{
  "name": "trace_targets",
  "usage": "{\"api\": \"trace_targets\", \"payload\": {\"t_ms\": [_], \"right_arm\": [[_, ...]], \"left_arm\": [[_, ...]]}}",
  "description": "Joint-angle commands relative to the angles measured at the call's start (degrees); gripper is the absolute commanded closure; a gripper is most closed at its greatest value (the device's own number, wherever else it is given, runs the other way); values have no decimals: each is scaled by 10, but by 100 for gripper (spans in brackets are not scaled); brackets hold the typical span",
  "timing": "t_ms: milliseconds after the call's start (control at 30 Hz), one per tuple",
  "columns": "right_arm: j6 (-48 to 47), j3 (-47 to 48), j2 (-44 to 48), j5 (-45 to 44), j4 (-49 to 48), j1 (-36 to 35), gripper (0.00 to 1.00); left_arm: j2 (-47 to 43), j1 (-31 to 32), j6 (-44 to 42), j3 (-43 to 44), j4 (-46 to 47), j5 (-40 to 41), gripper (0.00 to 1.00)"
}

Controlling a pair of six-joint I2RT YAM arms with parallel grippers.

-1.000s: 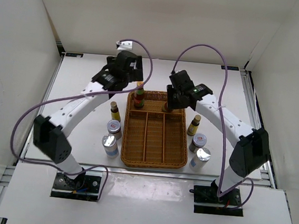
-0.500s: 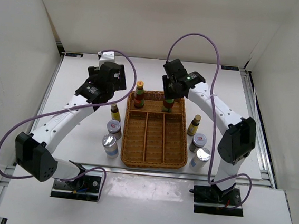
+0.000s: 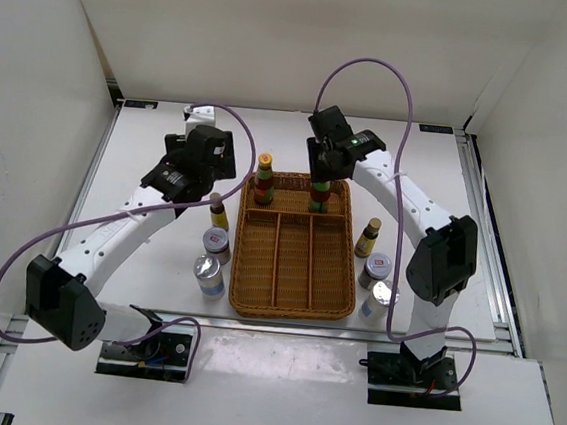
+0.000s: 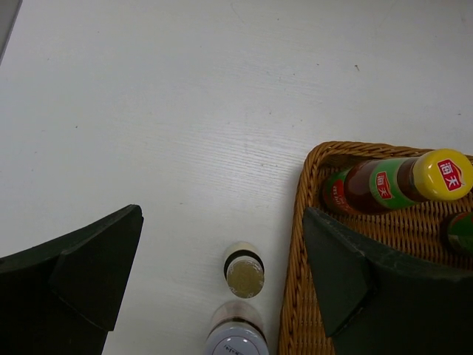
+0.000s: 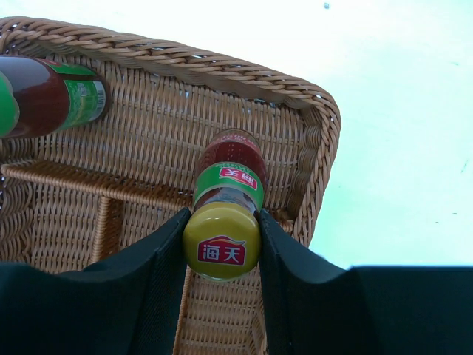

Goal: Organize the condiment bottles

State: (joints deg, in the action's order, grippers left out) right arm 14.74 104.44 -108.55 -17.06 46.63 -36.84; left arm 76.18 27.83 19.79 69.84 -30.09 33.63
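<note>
left claw: The left claw [image 4: 222, 216] has its jaws wide apart and holds nothing. It hangs over bare table [image 3: 149, 149] just off the tray's far-left corner.
left row: The left brown bottle [image 3: 216, 209], left far jar [image 3: 217, 243] and left near jar [image 3: 207, 273] stand outside the tray, in a line along its left wall.
risk, left: The brown bottle stands close to the far jar and to the wall. A finger coming down off-centre could knock either of them over.
tray: The tray [image 3: 294, 315] has three long lanes, all empty. Its far cross compartment holds the first tall bottle [image 4: 392, 181], upright in the far-left corner.
right claw: The right claw [image 5: 222, 229] is clamped on the yellow cap of the second tall bottle [image 5: 226, 180], at the tray's far-right corner. I cannot tell whether the base touches the weave.
risk, right: The grip is high on the bottle. If it is let go before the base sits flat, the bottle could topple against the rim.
right row: The right brown bottle [image 3: 369, 236], right far jar [image 3: 378, 269] and right near jar [image 3: 384, 295] stand outside the tray's right wall.
room: There is open table beyond the tray's far rim. Both side strips are crowded.
</note>
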Motion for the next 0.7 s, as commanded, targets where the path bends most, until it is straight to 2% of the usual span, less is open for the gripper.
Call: {"api": "trace_targets", "payload": {"t_ms": [0,167,200,433,567,667], "right_arm": [[0,22,-2,-12,-16,1,56],[5,16,-2,-12,-16,1,42],[6,16,4,-18,-16,1,34],[-5,40,29,-46,-11,1,22],[-5,38,79,-77,-11,1,12],[-10,8,127,-90,-11,7,9]], "left_arm": [[-38,-3,2,-8,0,-7,0],[-43,-3,2,-25,0,-7,0],[-48,-3,2,-25,-5,-7,0],[-74,-3,2,-58,-5,-13,0],[-93,-3,8,-82,-5,-57,0],[-93,-15,24,-99,-5,-102,0]]}}
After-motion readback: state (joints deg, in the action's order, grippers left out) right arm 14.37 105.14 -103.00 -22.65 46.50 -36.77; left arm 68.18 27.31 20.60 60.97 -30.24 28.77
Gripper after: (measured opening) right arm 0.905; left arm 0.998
